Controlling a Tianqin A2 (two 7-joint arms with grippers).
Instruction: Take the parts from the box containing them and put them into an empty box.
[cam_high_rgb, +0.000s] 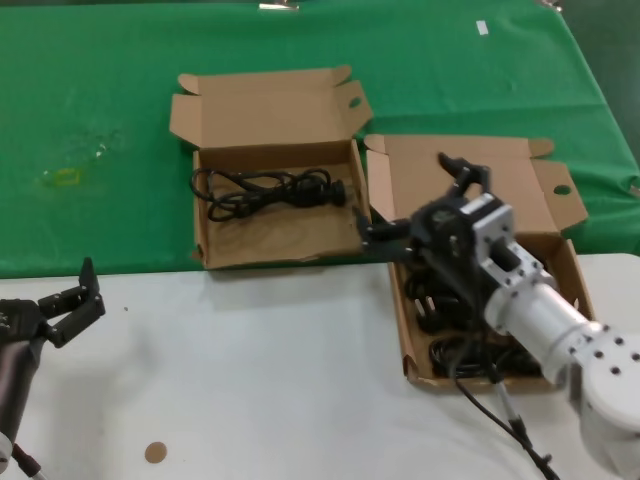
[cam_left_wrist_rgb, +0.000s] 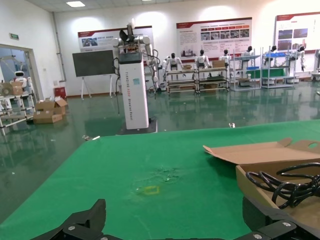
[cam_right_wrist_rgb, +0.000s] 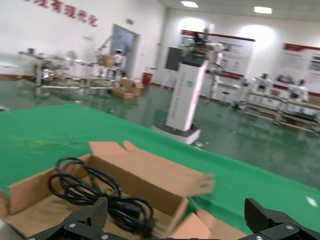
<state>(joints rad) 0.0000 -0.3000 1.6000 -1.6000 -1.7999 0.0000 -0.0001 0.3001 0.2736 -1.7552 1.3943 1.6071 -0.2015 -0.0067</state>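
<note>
The head view shows both cardboard boxes on the desk, where white surface meets green cloth. The left box holds one looped black power cord lying across its far half. The right box sits just beside it, nearer the robot, with more cords bundled in its near end, largely covered by the right arm.

The right pincer hangs above the gap between the two boxes, its fingers spread wide and holding nothing. The left pincer hangs well above the white desk at the robot's left, well apart from both boxes, also open and empty.

The wrist views add what the head view lacks: a hall with display boards, shelving and standing robots behind the desk. The left wrist view catches the cord over the box's near wall, with the lid flap beyond. The right wrist view looks into the left box from the other side, the cord coiled inside, and both finger tips frame the shot far apart.
</note>
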